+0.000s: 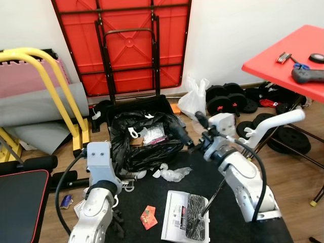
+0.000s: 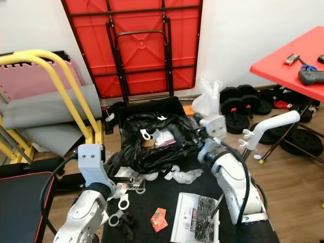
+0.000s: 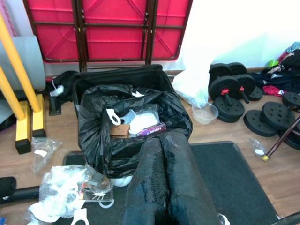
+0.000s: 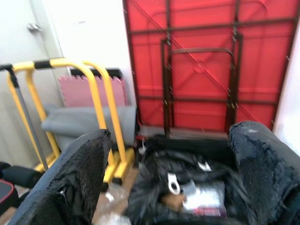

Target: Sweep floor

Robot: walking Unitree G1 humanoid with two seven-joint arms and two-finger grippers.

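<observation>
- Head view — the bin bag point(image 1: 144, 142) sits open on the floor, litter point(image 1: 174, 173) just beside it on the mat point(image 1: 152, 202); the right gripper point(image 1: 198, 132) hangs at its rim.
- Left wrist — the left gripper point(image 3: 164, 154) is closed, empty, aimed at the bag.
- Right wrist — fingers point(image 4: 75, 173) spread wide; I'd drop low and gather scraps toward the bag.

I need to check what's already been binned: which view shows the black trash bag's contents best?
The left wrist view: it looks straight into the open black trash bag. Both eye views show it smaller, from above. The right wrist view shows it blurred, low between the gripper fingers.
</observation>
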